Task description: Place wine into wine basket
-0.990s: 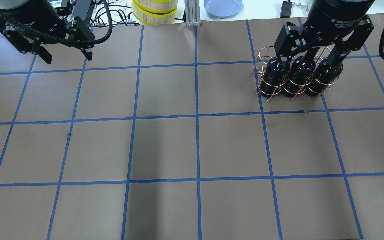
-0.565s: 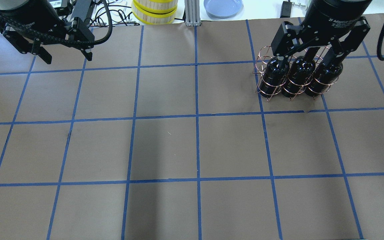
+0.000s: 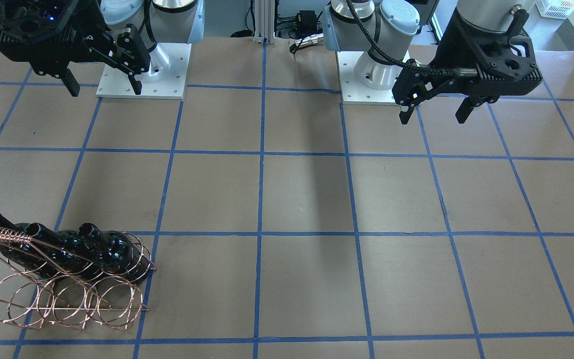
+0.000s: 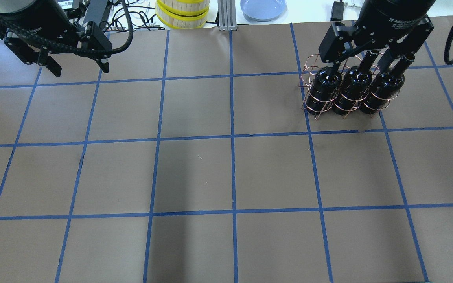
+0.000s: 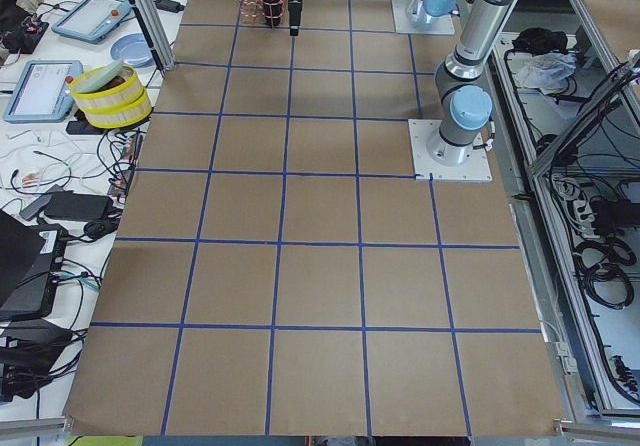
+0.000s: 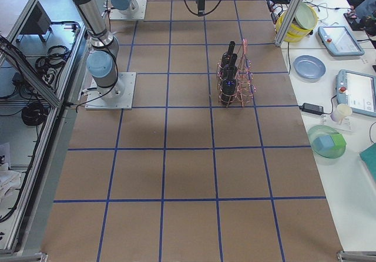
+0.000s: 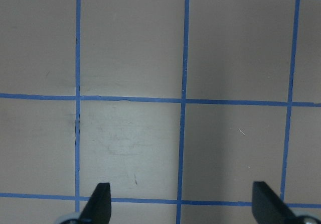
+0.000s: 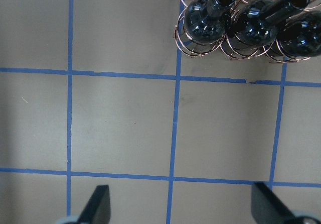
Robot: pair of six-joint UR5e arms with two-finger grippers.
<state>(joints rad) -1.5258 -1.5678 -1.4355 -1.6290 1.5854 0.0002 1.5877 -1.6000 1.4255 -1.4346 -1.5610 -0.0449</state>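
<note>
Three near-black wine bottles (image 4: pixel 354 84) stand in the copper wire wine basket (image 4: pixel 309 65) at the table's far right, in the row nearer the robot. They also show in the front view (image 3: pixel 112 254), with the basket's (image 3: pixel 68 304) other row of rings empty. My right gripper (image 4: pixel 354 63) is open and empty, high above the table. In its wrist view the bottles (image 8: pixel 256 28) lie far below, beyond its fingertips (image 8: pixel 98 204). My left gripper (image 4: pixel 80 70) is open and empty at the far left, over bare paper (image 7: pixel 130 133).
Brown paper with blue tape squares covers the table. Off its far edge stand stacked yellow-banded round containers (image 4: pixel 182 11), an aluminium post (image 4: pixel 226 15) and a blue plate (image 4: pixel 263 8). The arms' white base plates (image 3: pixel 142 70) are on the robot's side.
My right gripper, open throughout, has drawn back from the bottle necks, shifting toward the top of the overhead view. The bottles, basket and left arm have not moved.
</note>
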